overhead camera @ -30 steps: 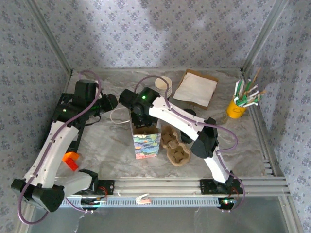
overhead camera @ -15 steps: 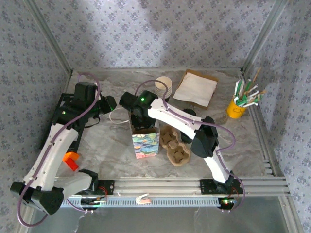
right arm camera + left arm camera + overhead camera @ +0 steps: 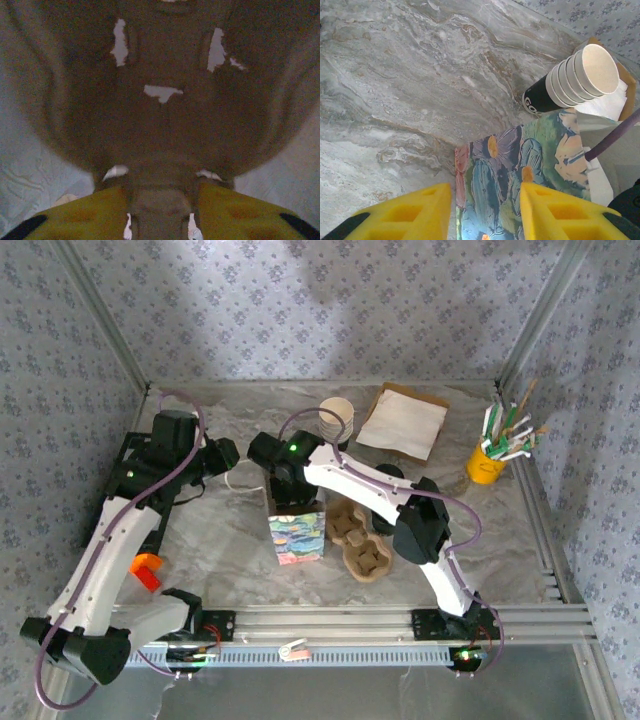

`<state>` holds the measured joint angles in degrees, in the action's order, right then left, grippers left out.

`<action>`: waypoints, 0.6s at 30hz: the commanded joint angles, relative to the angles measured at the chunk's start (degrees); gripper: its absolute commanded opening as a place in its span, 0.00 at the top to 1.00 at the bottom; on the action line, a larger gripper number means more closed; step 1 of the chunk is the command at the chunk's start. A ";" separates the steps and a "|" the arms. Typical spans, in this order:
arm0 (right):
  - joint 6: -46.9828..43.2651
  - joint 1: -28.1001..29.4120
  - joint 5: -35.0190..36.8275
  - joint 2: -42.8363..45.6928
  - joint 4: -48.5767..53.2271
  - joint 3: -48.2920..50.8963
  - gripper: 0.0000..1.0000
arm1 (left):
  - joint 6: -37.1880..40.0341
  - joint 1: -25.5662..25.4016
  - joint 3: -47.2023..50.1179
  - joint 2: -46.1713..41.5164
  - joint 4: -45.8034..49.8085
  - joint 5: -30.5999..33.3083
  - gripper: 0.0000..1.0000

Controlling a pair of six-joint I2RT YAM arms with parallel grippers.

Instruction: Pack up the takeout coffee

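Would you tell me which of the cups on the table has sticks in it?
The yellow cup near the right edge: sticks stand in it. The stacked paper cups at the back are pale, and the top one looks empty.

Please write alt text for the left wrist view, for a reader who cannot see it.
A floral bag stands on a marble table, just ahead of the left gripper, whose yellow fingers are apart. Behind the bag is a stack of paper cups beside white napkins.

Lab test cell: wallpapered panels (image 3: 330, 320), aluminium frame (image 3: 350, 620), marble-print tabletop (image 3: 230, 530).
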<state>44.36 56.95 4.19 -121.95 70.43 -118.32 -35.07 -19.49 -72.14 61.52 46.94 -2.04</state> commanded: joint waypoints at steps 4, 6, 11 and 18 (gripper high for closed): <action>-0.19 0.18 1.94 0.91 1.84 -2.10 0.50 | -0.10 0.33 -0.28 -0.95 1.14 0.29 0.59; -0.23 0.33 2.81 1.21 2.68 -2.97 0.47 | -0.21 0.33 -0.28 -0.87 1.14 -0.12 0.59; -0.58 0.53 3.88 1.80 4.62 -5.30 0.43 | -0.02 0.33 -0.46 -0.96 1.31 0.01 0.59; -1.02 0.86 4.76 2.32 6.88 -8.81 0.38 | 0.11 0.33 -0.72 -0.98 1.61 -0.33 0.59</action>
<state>43.94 57.41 6.98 -121.71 73.76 -124.16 -35.05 -19.49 -72.12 61.49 47.70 -2.09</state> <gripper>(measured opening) 0.617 0.409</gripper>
